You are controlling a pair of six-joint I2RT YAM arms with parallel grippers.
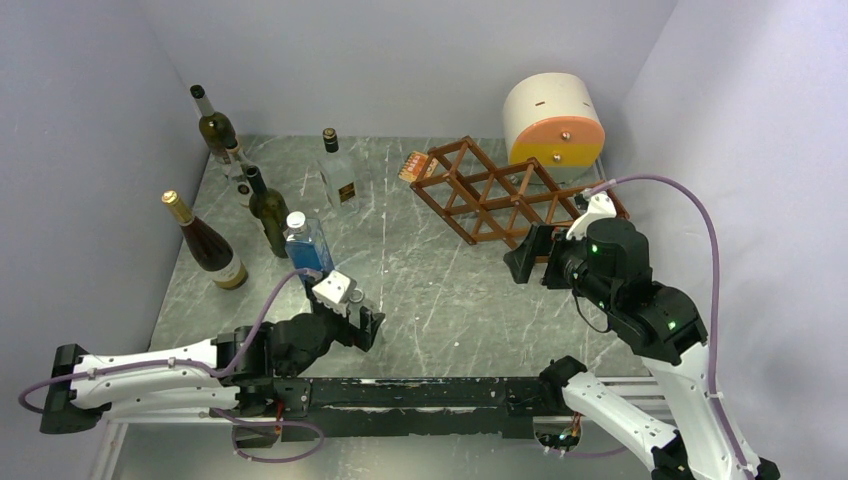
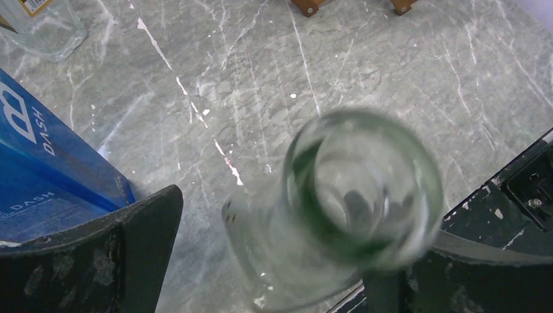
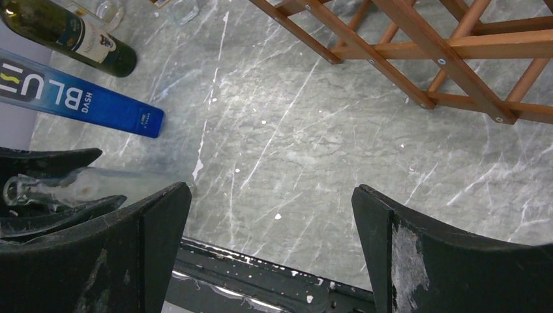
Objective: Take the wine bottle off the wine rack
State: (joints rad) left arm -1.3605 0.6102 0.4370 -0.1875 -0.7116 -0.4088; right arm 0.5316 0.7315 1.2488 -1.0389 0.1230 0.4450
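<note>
The clear bottle (image 2: 352,202) stands on the worktop (image 2: 365,59) between the left fingers (image 2: 124,254). It is close against one finger and apart from the other, so they are released. It is well apart from the rack (image 3: 495,45). The right fingers (image 3: 130,254) are spread wide near the rack, grasping nothing.
</note>
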